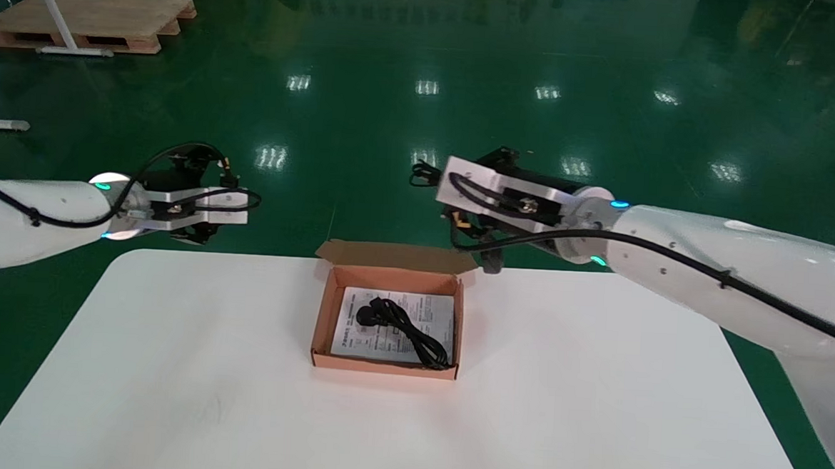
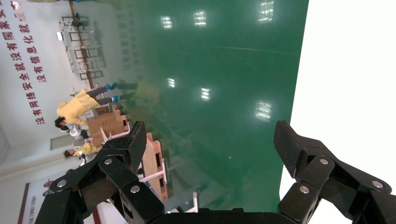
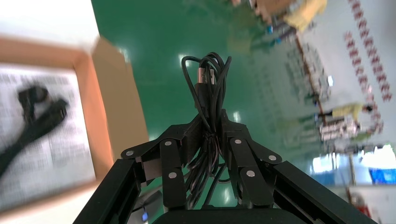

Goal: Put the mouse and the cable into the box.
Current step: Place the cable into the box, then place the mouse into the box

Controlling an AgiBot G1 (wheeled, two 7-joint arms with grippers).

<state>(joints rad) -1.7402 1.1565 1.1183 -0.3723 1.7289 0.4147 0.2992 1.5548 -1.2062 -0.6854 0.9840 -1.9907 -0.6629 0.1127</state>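
Observation:
An open cardboard box (image 1: 325, 308) stands at the middle of the white table's far edge, its flap folded back at the far side. Inside it a printed sheet carries a small black rounded object with a black cord (image 1: 402, 330), blurred in the right wrist view (image 3: 39, 112). My right gripper (image 1: 440, 178) hangs in the air just beyond the box's far right corner, shut on a bundled black cable (image 3: 208, 79) whose loops and plug stick out past the fingertips (image 1: 422, 172). My left gripper (image 1: 208, 206) (image 2: 210, 135) hovers past the table's far left corner, open and holding nothing.
The box lies well below the right gripper (image 3: 211, 119). Green floor lies beyond the table's far edge. A wooden pallet (image 1: 86, 20) and white frame legs stand far off at the back left. White tabletop lies left, right and in front of the box.

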